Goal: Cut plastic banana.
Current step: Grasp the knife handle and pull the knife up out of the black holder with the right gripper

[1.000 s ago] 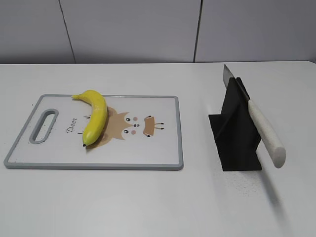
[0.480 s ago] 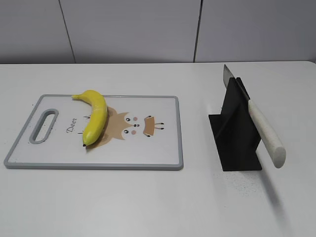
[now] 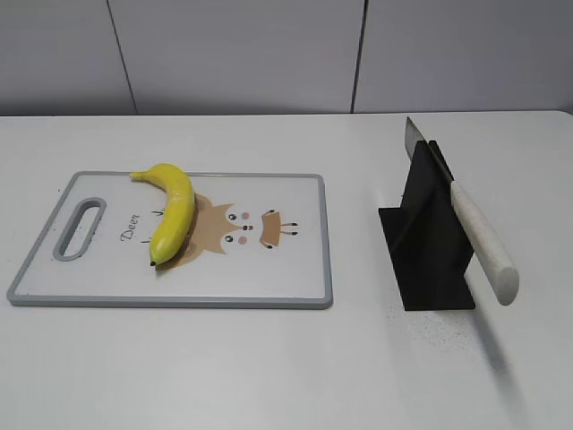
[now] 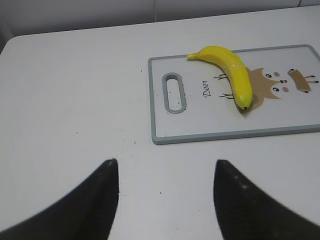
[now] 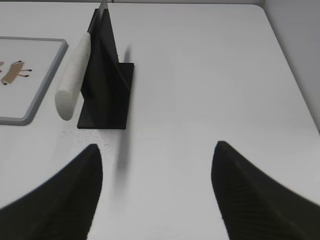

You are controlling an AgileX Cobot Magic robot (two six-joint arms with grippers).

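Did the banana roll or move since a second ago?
No. The plastic banana lies in the same spot on the cutting board, its tip still beside the printed deer.

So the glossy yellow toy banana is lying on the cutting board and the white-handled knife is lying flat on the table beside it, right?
Not quite. The glossy yellow toy banana does lie on the grey-rimmed cutting board, but the white-handled knife is propped in a black stand, not flat on the table, as the exterior view shows.
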